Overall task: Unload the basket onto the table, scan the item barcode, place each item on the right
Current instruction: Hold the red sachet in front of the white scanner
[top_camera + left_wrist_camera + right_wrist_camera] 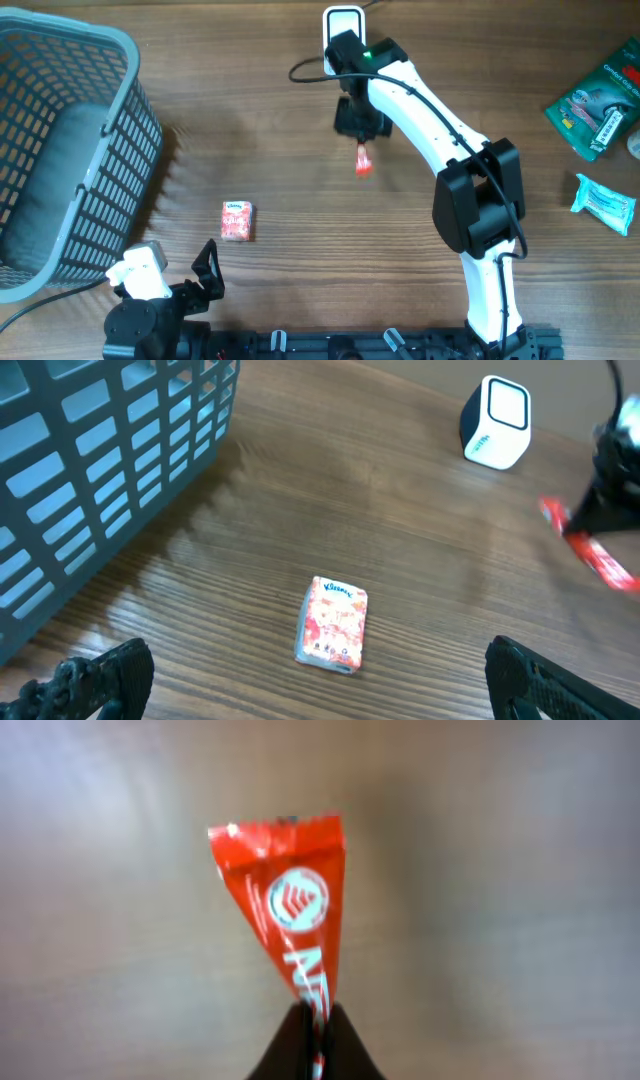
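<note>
Two arms, only one busy. The wooden surface (270, 110) has a big grey basket (60, 150) hogging its left side, well apart from the action. The right pincer (316, 1025) is clamped tight on one end of the red sachet (290, 910), dangling it near the white scanner (343, 22), I'd guess to show the barcode. The left pincer (320, 698) gapes wide, empty, facing a tissue pack (333, 622). Nothing's blocking the scanner.
</note>
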Available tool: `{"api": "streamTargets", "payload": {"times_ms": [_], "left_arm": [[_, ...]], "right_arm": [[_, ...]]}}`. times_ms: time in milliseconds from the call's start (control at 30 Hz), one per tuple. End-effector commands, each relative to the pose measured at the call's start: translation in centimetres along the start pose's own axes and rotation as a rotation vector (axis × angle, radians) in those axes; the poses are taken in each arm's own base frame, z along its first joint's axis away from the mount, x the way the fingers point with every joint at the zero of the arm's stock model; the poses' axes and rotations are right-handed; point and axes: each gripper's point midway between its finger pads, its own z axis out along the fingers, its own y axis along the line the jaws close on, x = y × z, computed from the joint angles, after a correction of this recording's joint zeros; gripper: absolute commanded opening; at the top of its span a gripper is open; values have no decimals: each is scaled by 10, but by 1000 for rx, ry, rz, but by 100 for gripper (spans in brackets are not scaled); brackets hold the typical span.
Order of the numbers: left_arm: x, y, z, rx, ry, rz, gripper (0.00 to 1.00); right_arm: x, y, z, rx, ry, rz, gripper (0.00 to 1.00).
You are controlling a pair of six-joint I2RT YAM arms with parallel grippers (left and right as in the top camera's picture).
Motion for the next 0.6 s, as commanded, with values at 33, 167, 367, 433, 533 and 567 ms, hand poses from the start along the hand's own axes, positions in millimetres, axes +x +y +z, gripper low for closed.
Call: {"api": "streamTargets", "payload": {"times_ms": [33,167,367,433,533,567], "left_arm": [[0,2,1,-9,-4,16,100],[0,2,1,-9,-4,16,100],[0,2,1,-9,-4,16,100],[0,2,1,-9,-4,16,100],[0,2,1,-9,-4,16,100],[0,2,1,-9,-4,16,100]], "right_arm": [[-72,0,-14,-54,-272,204,4],[-129,15,-30,-239,-427,273,5],[-202,15,-69,-363,-733,377,5],[-217,23,-72,-422,-793,402,5],[-229,32,-60,-487,-823,467,5],[-230,33,-55,-496,-822,483,5]]}}
